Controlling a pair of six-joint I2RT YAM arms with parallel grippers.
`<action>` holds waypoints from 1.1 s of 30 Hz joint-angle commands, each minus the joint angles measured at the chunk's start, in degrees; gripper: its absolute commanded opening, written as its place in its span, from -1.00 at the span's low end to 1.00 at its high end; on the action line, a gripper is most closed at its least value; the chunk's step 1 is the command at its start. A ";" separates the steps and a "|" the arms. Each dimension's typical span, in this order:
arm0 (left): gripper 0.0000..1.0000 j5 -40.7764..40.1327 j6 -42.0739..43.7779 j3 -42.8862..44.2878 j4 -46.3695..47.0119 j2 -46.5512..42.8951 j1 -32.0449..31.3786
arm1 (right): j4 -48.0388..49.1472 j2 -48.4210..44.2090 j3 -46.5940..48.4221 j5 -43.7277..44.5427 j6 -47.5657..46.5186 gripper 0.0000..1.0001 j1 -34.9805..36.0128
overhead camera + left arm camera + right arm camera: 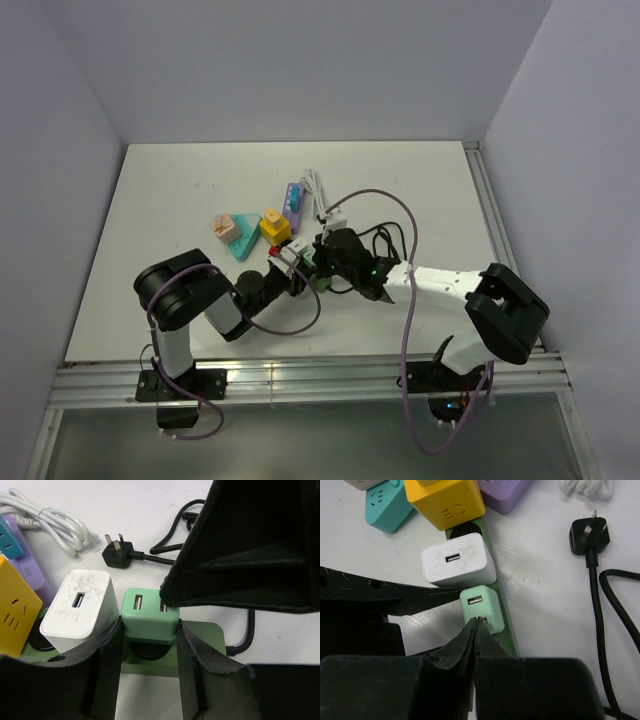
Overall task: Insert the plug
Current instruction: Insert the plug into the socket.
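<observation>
So our mint-green USB charger (481, 607) sits on the olive power strip (506, 615), right beside the white charger (457, 560). Its USB ports face straight up and its longer side runs along the strip. The left gripper (149, 640) is clamped on its two sides. The right gripper (476, 622) is fully clenched on nothing, with its tips pressed on the charger's top and covering most of the second port. We can't see the prongs or the socket underneath, so we can't tell if it's fully seated.
</observation>
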 commanded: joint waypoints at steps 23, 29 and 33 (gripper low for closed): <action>-0.99 -0.24 -0.58 -1.46 19.25 2.91 0.84 | 2.05 2.61 -1.48 -1.75 0.96 -1.00 -1.50; -0.98 -1.03 -0.76 -1.02 17.41 1.77 0.75 | 0.12 -0.29 0.27 -1.05 -0.01 -1.00 -1.51; -0.59 -1.29 -0.67 -0.75 15.91 0.45 0.84 | -1.02 -0.91 1.59 -0.96 -0.36 -1.00 -1.50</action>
